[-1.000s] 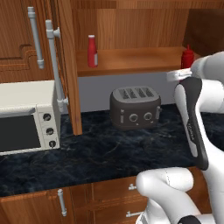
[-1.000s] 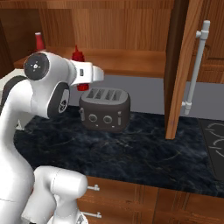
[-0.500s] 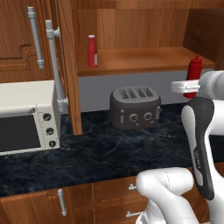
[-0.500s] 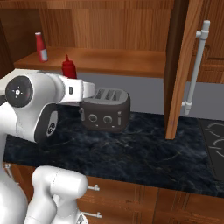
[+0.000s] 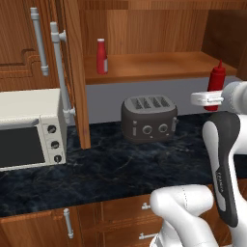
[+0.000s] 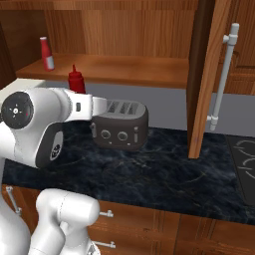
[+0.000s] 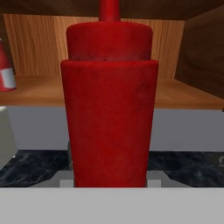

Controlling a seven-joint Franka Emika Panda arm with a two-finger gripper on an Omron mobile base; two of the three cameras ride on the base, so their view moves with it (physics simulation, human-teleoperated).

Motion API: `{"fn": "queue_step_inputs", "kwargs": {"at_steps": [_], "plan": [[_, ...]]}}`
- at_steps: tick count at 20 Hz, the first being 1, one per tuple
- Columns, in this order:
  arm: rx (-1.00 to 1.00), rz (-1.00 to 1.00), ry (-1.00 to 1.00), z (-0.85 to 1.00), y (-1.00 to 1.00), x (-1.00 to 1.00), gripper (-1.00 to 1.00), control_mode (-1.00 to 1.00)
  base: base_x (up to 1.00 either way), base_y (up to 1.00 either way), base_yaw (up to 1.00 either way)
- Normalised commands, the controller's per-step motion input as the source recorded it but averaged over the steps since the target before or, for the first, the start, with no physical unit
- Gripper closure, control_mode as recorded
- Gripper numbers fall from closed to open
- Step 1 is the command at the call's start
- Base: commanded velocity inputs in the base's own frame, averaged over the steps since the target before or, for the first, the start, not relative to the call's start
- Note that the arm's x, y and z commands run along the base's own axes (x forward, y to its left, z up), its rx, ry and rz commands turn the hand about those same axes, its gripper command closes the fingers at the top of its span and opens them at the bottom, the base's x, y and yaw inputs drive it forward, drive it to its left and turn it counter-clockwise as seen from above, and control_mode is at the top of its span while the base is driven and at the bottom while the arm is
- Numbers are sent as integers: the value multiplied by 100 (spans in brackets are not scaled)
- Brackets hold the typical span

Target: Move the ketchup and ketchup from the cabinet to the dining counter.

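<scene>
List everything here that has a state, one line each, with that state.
All-red ketchup bottle: upright, off the shelf, held in the gripper.
Pale-capped ketchup bottle: upright on the cabinet shelf.
Gripper: shut on the all-red ketchup bottle.
Cabinet door: open, swung out edge-on.
Toaster: slots empty, standing on the black counter.
Toaster oven: door closed.

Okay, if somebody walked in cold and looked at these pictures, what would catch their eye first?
Probably the all-red ketchup squeeze bottle with its conical top, looming upright and close in the hand view, held at the end of the white robot arm out in front of the open reddish-brown wooden cabinet. Next, the second, pale-capped red bottle alone on the shelf, and the dark four-slot toaster on the black marble counter below.
</scene>
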Motion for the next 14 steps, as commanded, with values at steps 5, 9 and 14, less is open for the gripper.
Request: {"fn": "queue_step_inputs", "kwargs": {"at_steps": [5, 9, 14], "plan": [[0, 0, 0, 0, 0, 0, 100, -100, 0, 0, 0], [0, 0, 0, 0, 0, 0, 100, -100, 0, 0, 0], [0, 0, 0, 0, 0, 0, 100, -100, 0, 0, 0]]}}
